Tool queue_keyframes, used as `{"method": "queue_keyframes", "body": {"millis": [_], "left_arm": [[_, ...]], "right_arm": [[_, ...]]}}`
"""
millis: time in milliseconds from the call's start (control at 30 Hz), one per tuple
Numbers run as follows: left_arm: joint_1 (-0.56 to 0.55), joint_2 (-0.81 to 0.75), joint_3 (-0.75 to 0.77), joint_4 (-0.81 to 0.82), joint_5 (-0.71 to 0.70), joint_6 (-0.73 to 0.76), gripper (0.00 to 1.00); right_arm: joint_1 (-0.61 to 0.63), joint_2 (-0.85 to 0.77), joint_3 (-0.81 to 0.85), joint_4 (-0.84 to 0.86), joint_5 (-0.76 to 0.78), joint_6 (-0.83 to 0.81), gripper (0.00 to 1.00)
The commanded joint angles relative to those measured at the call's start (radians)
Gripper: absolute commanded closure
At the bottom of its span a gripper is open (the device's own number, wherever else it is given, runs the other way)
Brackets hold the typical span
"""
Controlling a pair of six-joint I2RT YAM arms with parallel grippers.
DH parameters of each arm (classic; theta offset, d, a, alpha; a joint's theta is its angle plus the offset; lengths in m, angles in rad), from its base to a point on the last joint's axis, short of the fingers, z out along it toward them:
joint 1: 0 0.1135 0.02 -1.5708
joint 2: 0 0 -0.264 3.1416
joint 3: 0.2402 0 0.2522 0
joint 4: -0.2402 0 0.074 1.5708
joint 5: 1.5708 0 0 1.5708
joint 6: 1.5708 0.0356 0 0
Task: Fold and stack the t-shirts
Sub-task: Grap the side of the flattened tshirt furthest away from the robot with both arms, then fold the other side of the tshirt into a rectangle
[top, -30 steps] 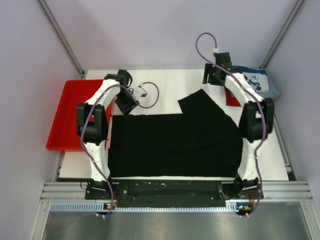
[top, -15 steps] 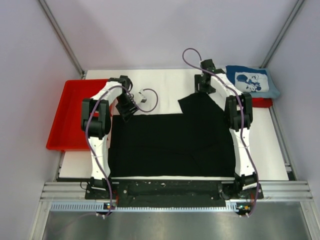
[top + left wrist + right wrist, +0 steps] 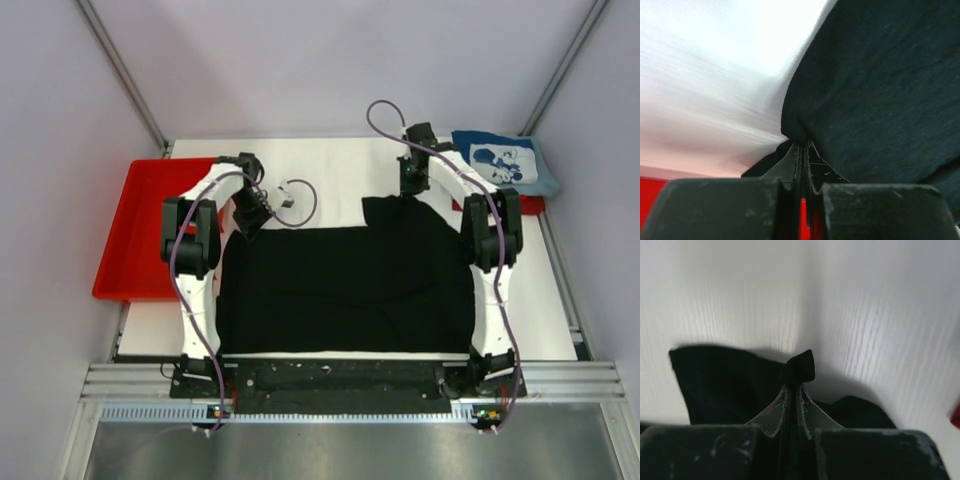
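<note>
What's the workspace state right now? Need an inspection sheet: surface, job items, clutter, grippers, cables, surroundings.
Surface: white table, bare along the far middle.
Job's things: black t-shirt spread flat across the centre, one flap folded up at its far right; blue t-shirt with white print folded in the far right corner; red cloth edge showing under it.
Clutter: red tray at the table's left side, apart from the shirts.
Grippers: left gripper shut on the black t-shirt's far left corner; right gripper shut on its far right flap.
Cables: purple cables loop off both wrists, above the cloth.
Surroundings: plain pale walls; metal rail at the near edge.
</note>
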Motion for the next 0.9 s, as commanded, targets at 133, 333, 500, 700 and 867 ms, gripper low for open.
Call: {"method": "queue_keyframes", "body": {"millis": [133, 333, 500, 700, 867], "left_arm": [[-0.008, -0.285, -0.151, 0.039, 0.035, -0.023, 1.00], [-0.025, -0.474, -0.365, 0.001, 0.066, 0.025, 1.00], [-0.027, -0.566, -0.529, -0.050, 0.070, 0.045, 1.00], [-0.040, -0.585, -0.670, -0.038, 0.070, 0.037, 1.00], [-0.042, -0.572, -0.682, -0.002, 0.049, 0.020, 1.00]], "right_arm": [[0.013, -0.593, -0.436, 0.130, -0.003, 0.036, 1.00], [0.006, -0.997, -0.835, 0.101, 0.030, 0.108, 1.00], [-0.008, -1.267, -1.039, -0.011, 0.011, 0.211, 1.00], [-0.013, -1.450, -1.231, -0.043, -0.041, 0.349, 1.00], [-0.019, -1.502, -1.257, -0.060, -0.010, 0.442, 1.00]]}}
